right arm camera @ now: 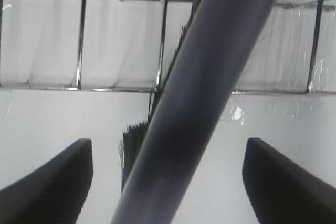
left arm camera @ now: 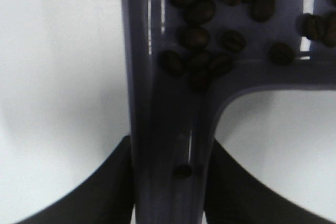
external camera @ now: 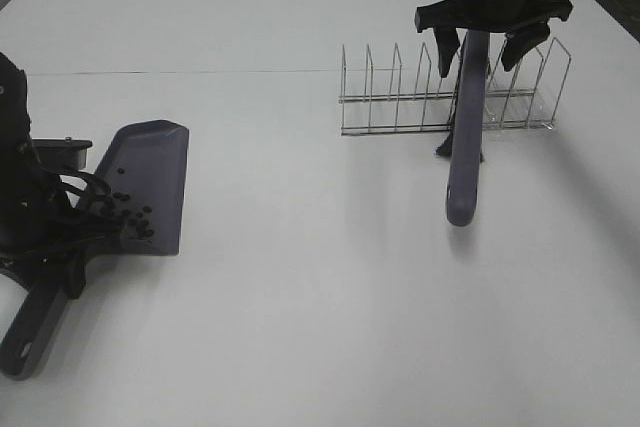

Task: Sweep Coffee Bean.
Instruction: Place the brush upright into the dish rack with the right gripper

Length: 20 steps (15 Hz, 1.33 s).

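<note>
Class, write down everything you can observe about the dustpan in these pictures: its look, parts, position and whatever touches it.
The dustpan is dark grey-purple, seemingly glossy plastic, with a broad flat tray, raised side edges and a long handle. It lies on the white table at the left of the high view. Dark coffee beans sit clustered at the tray's handle end; one lies on the handle. The left gripper has a finger on each side of the handle, apparently gripping it. The brush stands apart, by the wire rack.

left gripper (external camera: 75,212) low at near-left, jaws clamped, right gripper (external camera: 492,42) raised far-right, jaws spread
</note>
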Each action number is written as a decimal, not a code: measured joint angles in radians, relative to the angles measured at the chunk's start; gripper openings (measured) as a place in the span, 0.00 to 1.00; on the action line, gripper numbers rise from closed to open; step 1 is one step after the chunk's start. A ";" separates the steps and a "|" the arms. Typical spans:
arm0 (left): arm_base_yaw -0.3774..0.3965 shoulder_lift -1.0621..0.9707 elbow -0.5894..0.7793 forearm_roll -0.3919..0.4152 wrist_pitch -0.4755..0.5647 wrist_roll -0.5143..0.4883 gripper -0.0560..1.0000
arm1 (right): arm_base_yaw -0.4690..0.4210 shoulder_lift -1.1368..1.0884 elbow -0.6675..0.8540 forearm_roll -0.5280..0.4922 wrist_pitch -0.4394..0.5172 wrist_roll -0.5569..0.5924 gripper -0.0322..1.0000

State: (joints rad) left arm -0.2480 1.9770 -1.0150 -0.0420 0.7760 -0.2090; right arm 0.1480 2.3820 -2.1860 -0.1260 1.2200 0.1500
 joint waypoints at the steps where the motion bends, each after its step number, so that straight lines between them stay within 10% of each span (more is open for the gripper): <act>1: 0.000 0.000 0.000 0.000 0.000 0.000 0.37 | 0.000 -0.023 0.043 0.014 0.000 0.008 0.75; 9: 0.000 0.000 0.000 0.000 0.001 0.000 0.37 | 0.000 -0.118 0.308 0.126 -0.023 0.050 0.74; 14: 0.000 0.000 0.000 0.000 -0.002 0.000 0.37 | 0.000 -0.119 0.354 0.121 -0.075 0.069 0.40; 20: 0.000 0.000 0.000 0.000 -0.004 0.000 0.37 | 0.000 -0.119 0.219 0.040 0.010 0.013 0.38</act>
State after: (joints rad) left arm -0.2480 1.9770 -1.0150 -0.0420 0.7720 -0.2090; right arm 0.1480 2.2630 -1.9670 -0.0860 1.2300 0.1630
